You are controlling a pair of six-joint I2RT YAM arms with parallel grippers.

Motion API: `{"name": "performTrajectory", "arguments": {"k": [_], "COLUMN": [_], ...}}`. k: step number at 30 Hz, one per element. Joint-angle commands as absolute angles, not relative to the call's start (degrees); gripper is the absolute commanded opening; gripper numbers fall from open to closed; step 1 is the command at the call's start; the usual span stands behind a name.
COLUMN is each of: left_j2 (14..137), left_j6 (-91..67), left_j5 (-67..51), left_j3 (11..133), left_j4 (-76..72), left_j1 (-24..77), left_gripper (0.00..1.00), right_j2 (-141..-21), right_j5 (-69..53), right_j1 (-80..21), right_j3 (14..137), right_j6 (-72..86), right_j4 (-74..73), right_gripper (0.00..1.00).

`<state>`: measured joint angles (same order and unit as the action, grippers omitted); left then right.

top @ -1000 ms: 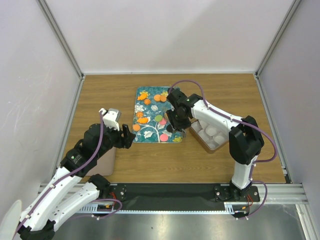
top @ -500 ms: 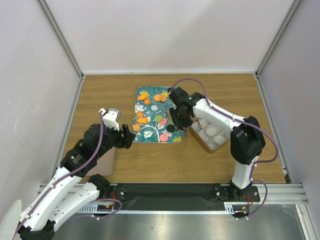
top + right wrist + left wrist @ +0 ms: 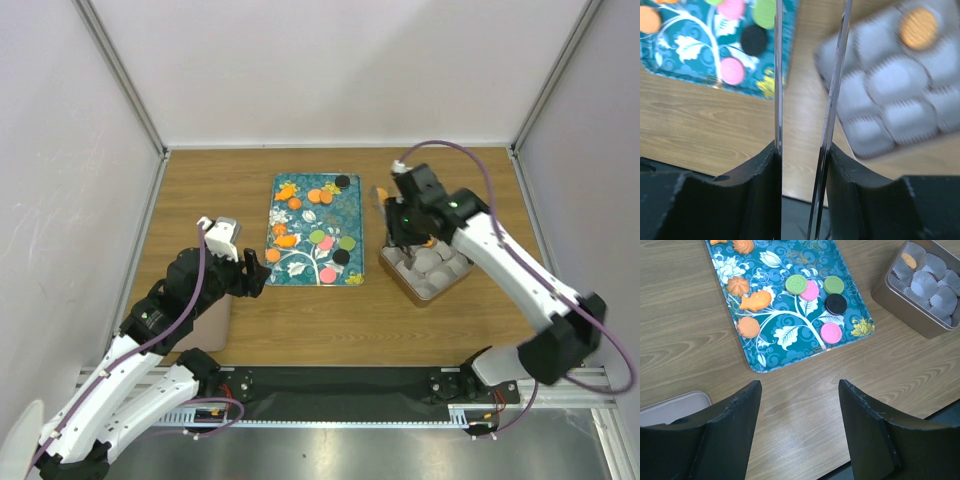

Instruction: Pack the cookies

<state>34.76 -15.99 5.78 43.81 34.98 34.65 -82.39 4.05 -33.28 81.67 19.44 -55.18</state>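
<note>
Right gripper [image 3: 807, 65]: two thin metal blades, nearly parallel with a narrow slit between them. Bare wood shows through the slit. The tips run out of its wrist view, so I cannot tell whether anything is pinched there. It hangs above the strip of table [image 3: 200, 190] between tray and box.

Left gripper [image 3: 799, 387]: fingers spread wide, nothing between them, poised over the wood just short of the tray's near edge.

Teal tray [image 3: 300, 268]: mid-table, floral print.

Cookies [image 3: 796, 284]: on the tray's near right part, two green, two pink and one black, closely grouped. Several orange ones lie toward its left side, and another black one at the far right corner.

Box [image 3: 900, 315]: right of the tray, filled with white paper cups, one orange cookie in a far cup.
</note>
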Motion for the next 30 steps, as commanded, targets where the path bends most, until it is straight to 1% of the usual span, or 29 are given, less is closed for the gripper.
{"name": "performTrajectory", "arguments": {"k": [1, 7, 12, 17, 30], "left_j2": [34.54, 35.07, 35.07, 35.16, 35.15], "left_j6": [-15.38, -15.21, -15.21, -15.21, -15.38], "left_j5": [4.75, 4.22, 4.22, 4.31, 4.83], "left_j3": [43.59, 43.68, 43.68, 43.68, 43.68], "left_j4": [33.49, 33.40, 33.40, 33.49, 33.66], "left_j1": [35.07, 35.16, 35.07, 35.07, 35.24], "left_gripper": [0.69, 0.69, 0.69, 0.69, 0.69], "right_j2": [-74.28, -65.41, -62.84, -63.71, -70.57], "right_j5": [6.77, 8.79, 6.86, 6.06, 5.63], "right_j1": [-31.47, -30.15, -29.71, -29.53, -27.60], "right_j3": [76.83, 69.18, 63.73, 60.30, 60.03], "right_j6": [22.67, 25.57, 26.81, 26.63, 23.91], "right_j4": [-59.05, -62.22, -60.91, -57.84, -53.00], "right_gripper": [0.32, 0.32, 0.32, 0.32, 0.32]}}
